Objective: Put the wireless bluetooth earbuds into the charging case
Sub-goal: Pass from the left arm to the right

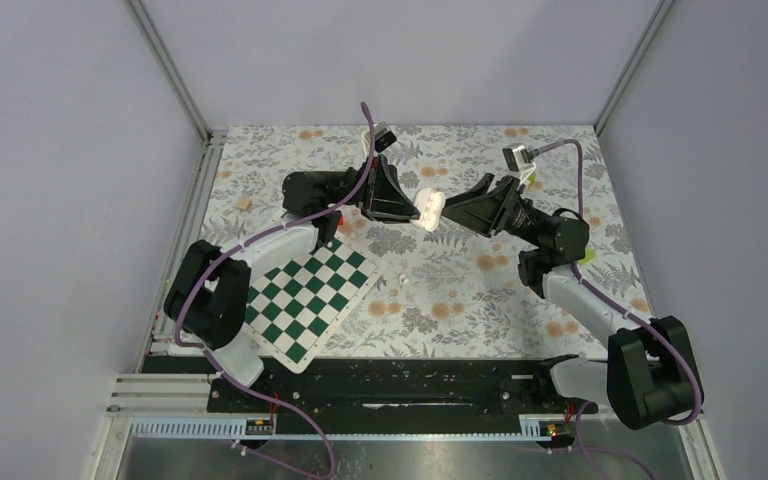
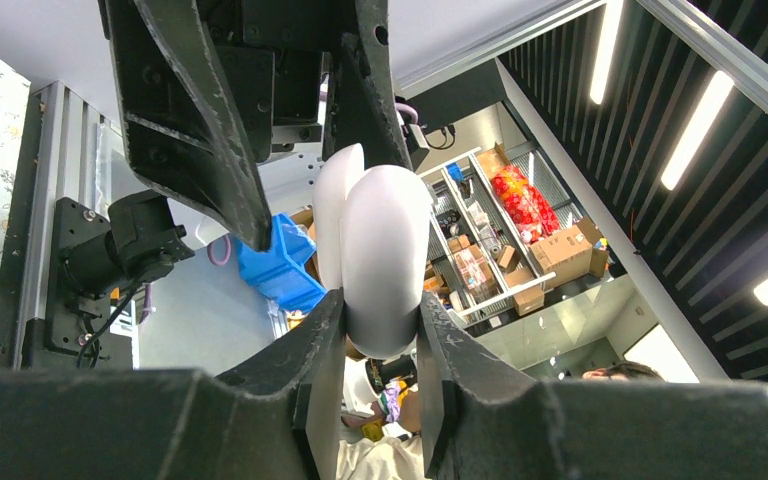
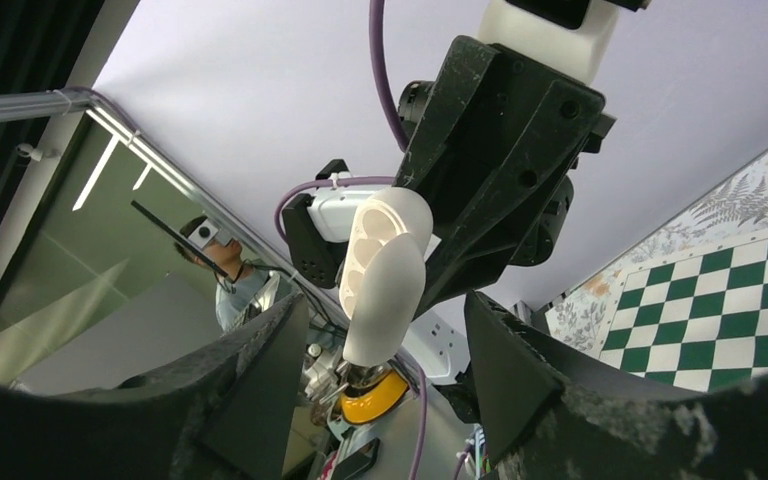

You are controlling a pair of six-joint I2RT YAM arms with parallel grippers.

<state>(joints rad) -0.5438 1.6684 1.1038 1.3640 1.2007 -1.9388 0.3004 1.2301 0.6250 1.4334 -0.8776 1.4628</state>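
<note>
Charging case, white and rounded, hangs in the air over the middle of the floral tabletop, to the right of and beyond the chessboard mat. The left hand pinches it from the left, its two fingers pressed against the case's sides. The right hand faces it from the right with fingers spread to either side of the case, a gap showing on each side, touching nothing.
</note>
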